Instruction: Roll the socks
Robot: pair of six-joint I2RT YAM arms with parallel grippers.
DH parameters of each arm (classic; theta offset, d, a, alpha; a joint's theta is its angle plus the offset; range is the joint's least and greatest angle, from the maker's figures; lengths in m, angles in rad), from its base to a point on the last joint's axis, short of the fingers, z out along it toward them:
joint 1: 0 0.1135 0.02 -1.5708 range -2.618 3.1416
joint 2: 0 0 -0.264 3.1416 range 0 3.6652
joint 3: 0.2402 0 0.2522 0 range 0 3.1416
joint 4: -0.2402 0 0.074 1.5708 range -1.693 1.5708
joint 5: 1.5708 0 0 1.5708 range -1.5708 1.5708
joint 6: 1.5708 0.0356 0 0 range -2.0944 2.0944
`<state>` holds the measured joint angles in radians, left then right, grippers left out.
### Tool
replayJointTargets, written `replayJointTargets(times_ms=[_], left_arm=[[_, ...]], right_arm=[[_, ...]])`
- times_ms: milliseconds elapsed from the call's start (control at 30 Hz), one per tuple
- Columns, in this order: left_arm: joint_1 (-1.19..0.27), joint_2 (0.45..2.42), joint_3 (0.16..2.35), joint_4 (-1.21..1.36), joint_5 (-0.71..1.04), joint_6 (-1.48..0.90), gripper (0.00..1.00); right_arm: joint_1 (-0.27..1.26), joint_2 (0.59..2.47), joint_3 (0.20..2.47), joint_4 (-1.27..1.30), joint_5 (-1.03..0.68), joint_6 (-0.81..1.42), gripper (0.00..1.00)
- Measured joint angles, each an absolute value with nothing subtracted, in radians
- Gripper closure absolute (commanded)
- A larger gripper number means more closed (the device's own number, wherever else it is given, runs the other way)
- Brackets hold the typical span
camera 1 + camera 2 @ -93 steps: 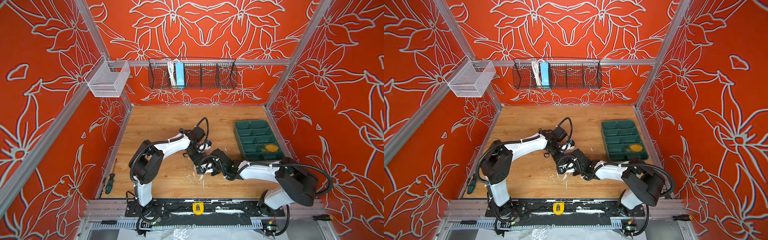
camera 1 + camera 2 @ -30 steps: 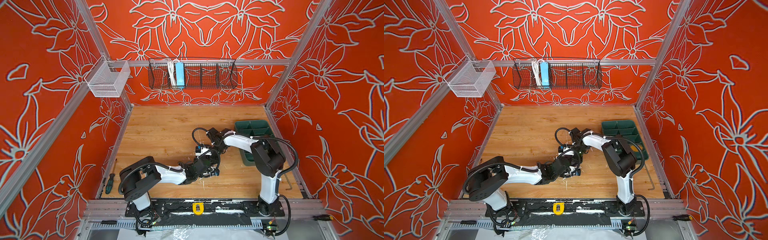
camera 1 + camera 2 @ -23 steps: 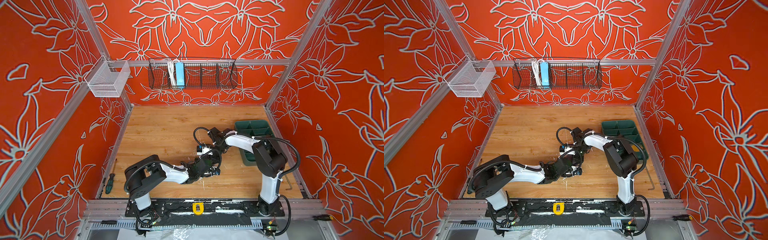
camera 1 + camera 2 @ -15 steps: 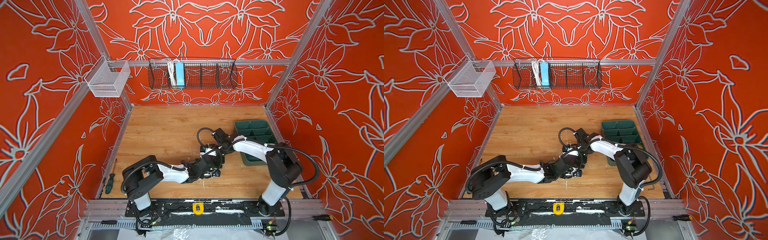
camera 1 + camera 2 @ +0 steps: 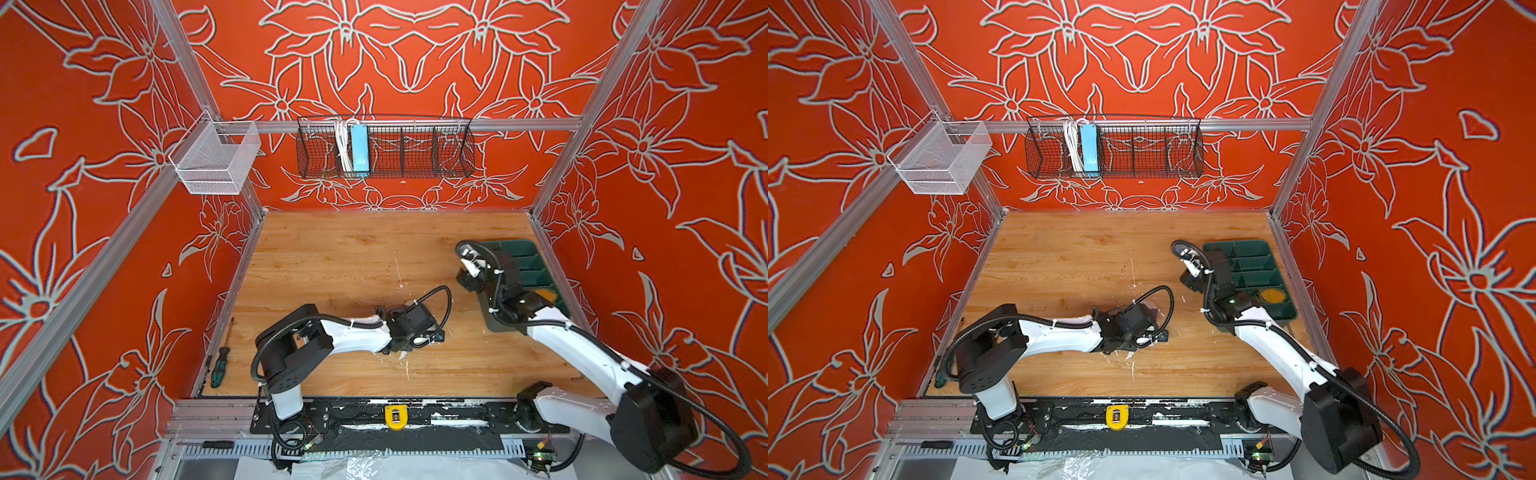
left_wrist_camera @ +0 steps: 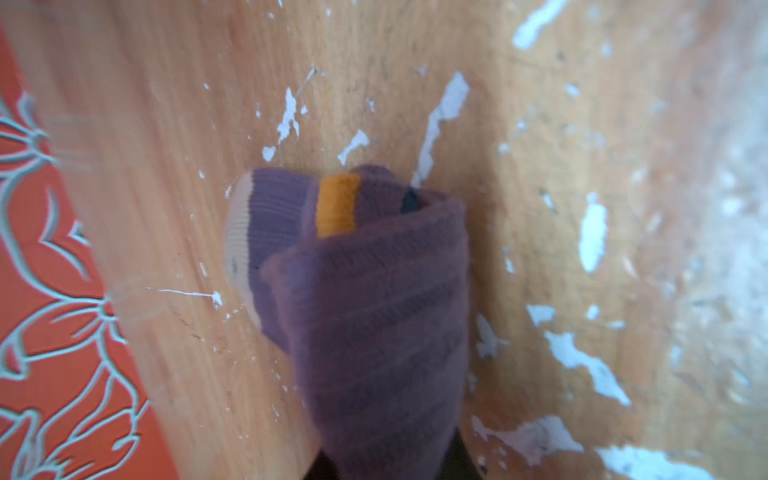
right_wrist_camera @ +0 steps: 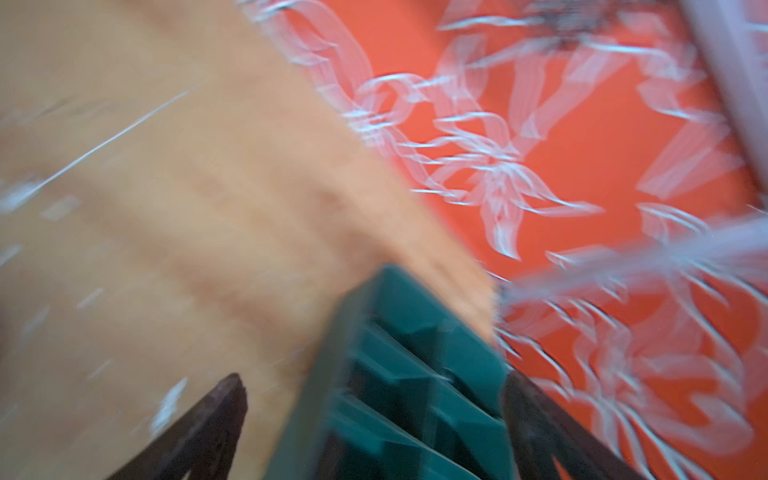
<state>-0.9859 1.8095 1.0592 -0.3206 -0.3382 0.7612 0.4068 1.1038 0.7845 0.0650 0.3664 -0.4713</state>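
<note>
Left tool (image 5: 423, 337) clamps the rolled purple knit sock (image 6: 374, 311).
Right tool (image 5: 466, 281), wide and empty, hangs well apart beside green plastic tray (image 5: 528, 266).

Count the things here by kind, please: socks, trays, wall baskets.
Socks: 2 (purple sock, rolled; olive and mustard sock, apparently, in the green tray)
Trays: 1 (that green tray)
Wall baskets: 2 (black wire basket, white mesh basket)
Total: 5

Overhead stereo pair, two wrist close-ups
</note>
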Motion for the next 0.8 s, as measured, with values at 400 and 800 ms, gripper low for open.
replayJointTargets(times_ms=[400, 800], left_arm=[[-0.843, 2.149, 1.667, -0.965, 0.004, 0.514, 0.85], [-0.726, 2.252, 1.793, -1.095, 0.293, 0.462, 0.85]], right_arm=[[0.414, 0.690, 0.719, -0.107, 0.102, -0.427, 0.19], [0.826, 0.717, 0.535, -0.414, 0.128, -0.947, 0.16]])
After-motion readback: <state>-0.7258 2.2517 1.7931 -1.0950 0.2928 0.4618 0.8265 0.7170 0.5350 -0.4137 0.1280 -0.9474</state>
